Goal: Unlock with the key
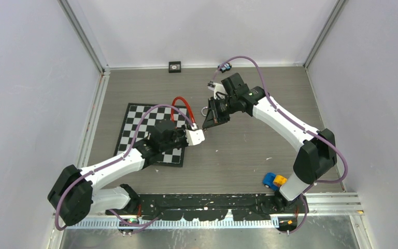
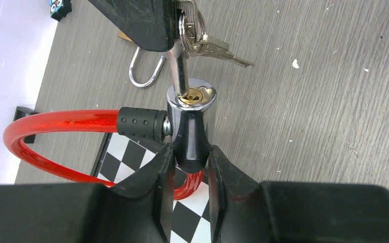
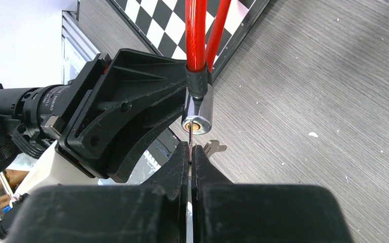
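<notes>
A red cable lock (image 1: 182, 107) ends in a chrome cylinder (image 2: 191, 114) with a brass keyhole. My left gripper (image 2: 191, 164) is shut on the cylinder's black lower end and holds it above the checkerboard mat (image 1: 134, 129). My right gripper (image 3: 190, 150) is shut on a silver key (image 2: 179, 68), whose blade tip sits at the edge of the keyhole, not yet in it. The cylinder (image 3: 197, 109) and the thin key blade (image 3: 188, 135) also show in the right wrist view. A ring with spare keys (image 2: 210, 46) hangs from the held key.
A small padlock with an open silver shackle (image 2: 147, 71) lies on the table behind the cylinder. A blue and yellow toy (image 1: 273, 180) lies near the right arm's base. A small black square object (image 1: 174, 66) sits at the back wall.
</notes>
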